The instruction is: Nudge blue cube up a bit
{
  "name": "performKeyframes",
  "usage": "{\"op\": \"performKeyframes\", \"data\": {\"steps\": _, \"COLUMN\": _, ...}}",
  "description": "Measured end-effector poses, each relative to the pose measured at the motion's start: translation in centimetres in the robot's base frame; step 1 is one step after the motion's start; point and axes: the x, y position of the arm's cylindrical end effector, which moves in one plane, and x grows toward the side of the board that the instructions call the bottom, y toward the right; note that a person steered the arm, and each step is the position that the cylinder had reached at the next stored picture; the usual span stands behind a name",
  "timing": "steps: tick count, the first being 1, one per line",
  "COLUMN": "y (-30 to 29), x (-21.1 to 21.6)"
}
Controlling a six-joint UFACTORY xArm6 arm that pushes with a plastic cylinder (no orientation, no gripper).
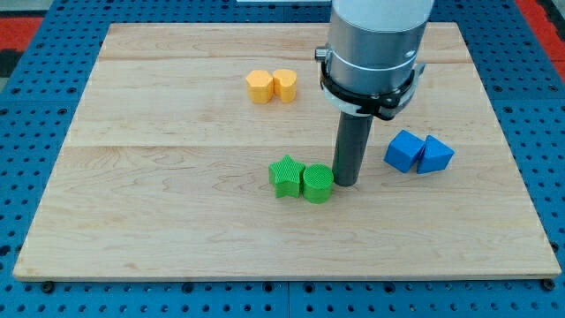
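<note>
The blue cube (404, 151) lies on the wooden board at the view's right, touching a blue triangular block (434, 155) on its right side. My tip (346, 183) rests on the board to the left of the blue cube and slightly below it, with a clear gap between them. The tip stands right next to a green cylinder (317, 184), at its right edge. A green star-shaped block (287, 176) touches the cylinder's left side.
A yellow hexagonal block (259, 87) and a yellow heart-shaped block (284, 84) sit together near the view's top centre. The wooden board (177, 177) lies on a blue pegboard; its right edge is close to the blue blocks.
</note>
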Motion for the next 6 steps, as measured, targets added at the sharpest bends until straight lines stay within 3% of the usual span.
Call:
{"op": "performKeyframes", "data": {"steps": 2, "y": -0.1, "x": 0.3}}
{"op": "performKeyframes", "data": {"steps": 4, "y": 6.9, "x": -0.3}}
{"op": "performKeyframes", "data": {"steps": 6, "y": 6.9, "x": -2.5}}
